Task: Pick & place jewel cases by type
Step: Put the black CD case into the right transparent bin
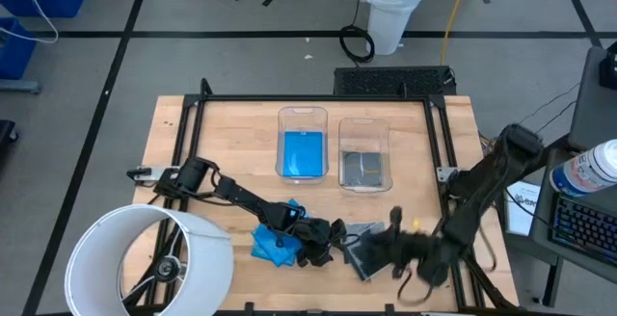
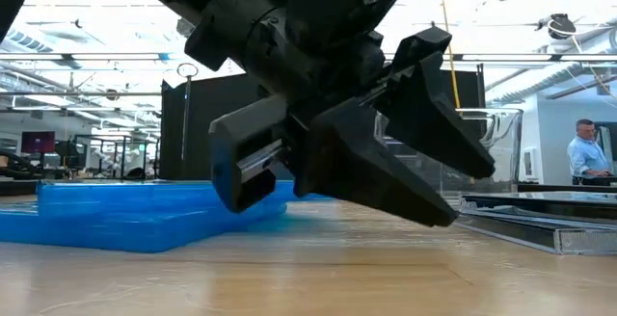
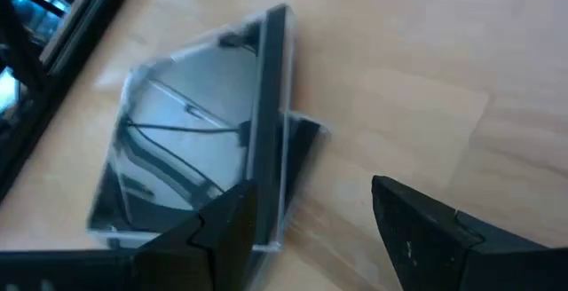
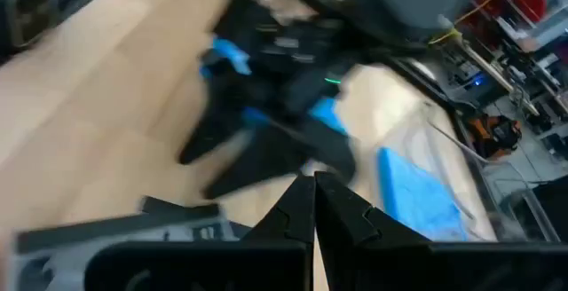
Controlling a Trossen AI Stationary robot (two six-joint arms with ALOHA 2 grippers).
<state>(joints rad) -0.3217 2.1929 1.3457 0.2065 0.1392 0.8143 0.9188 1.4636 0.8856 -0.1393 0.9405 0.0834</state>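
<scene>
Closest to us in the low view hangs the left gripper (image 2: pixel 386 176), its dark fingers spread apart just above the wooden table (image 1: pixel 241 143), with nothing between them. From above we see that same left gripper (image 1: pixel 331 239) near the front edge, pointing toward a dark grey jewel case (image 1: pixel 359 254) that lies on the wood just beside it; in the left wrist view this smoky case (image 3: pixel 191 162) lies flat with one finger (image 3: pixel 222 238) over its edge and the other over bare wood. On the left arm's other side we find loose blue jewel cases (image 1: pixel 273 242) lying together on the table. We see the right gripper (image 1: pixel 397 246) raised at the grey case's far side, its fingers (image 4: pixel 312 207) pressed together and empty. Farther back stand two clear bins: the left bin (image 1: pixel 302 116) holds a blue case (image 1: pixel 302 153), the right bin (image 1: pixel 364 125) a dark grey one (image 1: pixel 364 169).
</scene>
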